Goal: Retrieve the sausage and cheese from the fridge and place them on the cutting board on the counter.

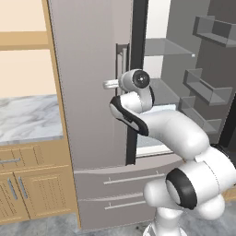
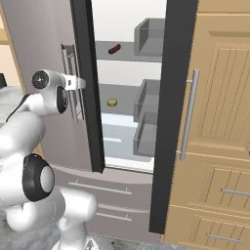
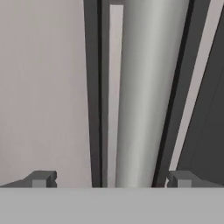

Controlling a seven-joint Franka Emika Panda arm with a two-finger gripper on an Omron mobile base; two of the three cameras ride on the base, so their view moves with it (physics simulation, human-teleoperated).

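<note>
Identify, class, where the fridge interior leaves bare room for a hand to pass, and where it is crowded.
Free: the upper shelf left of the sausage, and the middle shelf around the cheese. Crowded: the right side, where grey door bins stack beside the shelves.

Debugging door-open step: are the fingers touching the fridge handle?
Apart. In the hand view the handle runs between the two fingertips, with door surface showing either side of it; the gripper is open.
</note>
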